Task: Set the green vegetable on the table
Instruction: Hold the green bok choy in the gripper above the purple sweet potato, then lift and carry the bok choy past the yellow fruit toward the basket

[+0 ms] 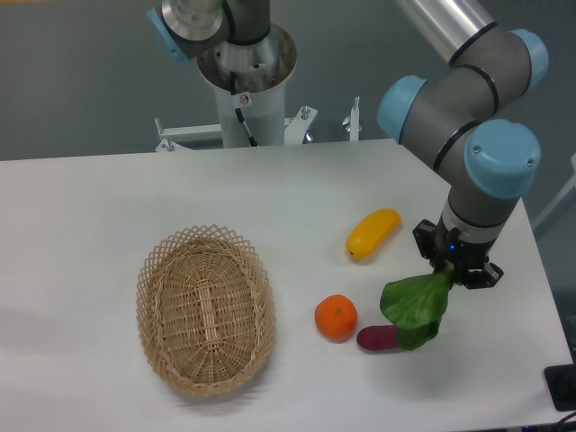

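The green vegetable (pixel 415 307) hangs from my gripper (pixel 445 268) at the right side of the white table (pixel 108 198). Its dark green leaves droop down and to the left; its pale stem is hidden between the fingers. The gripper is shut on its top end and holds it well above the tabletop. The lowest leaf overlaps the right end of the purple vegetable (pixel 376 338); I cannot tell whether they touch.
A yellow banana-shaped vegetable (pixel 373 233) lies left of the gripper. An orange fruit (pixel 336 317) sits beside the purple one. An oval wicker basket (pixel 205 309) stands left of centre, nothing in it. The table's right edge is near the gripper.
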`<act>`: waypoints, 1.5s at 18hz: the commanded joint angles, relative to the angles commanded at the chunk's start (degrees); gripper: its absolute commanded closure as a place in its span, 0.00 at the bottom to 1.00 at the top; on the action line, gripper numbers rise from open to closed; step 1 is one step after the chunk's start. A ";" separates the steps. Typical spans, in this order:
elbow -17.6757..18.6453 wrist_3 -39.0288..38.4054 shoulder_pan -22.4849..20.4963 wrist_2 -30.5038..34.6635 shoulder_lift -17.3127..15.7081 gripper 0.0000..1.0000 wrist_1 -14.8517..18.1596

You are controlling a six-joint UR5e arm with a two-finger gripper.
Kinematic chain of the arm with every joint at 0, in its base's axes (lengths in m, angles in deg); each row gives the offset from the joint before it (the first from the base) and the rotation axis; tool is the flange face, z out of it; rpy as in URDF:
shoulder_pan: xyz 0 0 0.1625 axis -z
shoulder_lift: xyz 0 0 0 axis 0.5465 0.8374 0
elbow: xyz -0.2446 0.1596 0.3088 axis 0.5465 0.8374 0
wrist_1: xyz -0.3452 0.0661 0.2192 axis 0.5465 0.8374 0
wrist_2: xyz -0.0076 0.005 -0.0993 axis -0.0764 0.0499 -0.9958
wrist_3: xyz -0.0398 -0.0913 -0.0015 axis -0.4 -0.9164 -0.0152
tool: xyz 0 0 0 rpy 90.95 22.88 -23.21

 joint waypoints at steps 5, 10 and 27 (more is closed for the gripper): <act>0.26 0.09 0.09 0.09 0.00 0.89 -0.26; 0.79 0.09 0.09 -0.09 -0.17 0.89 -0.18; 32.57 4.99 0.97 -0.35 -17.11 0.89 -13.44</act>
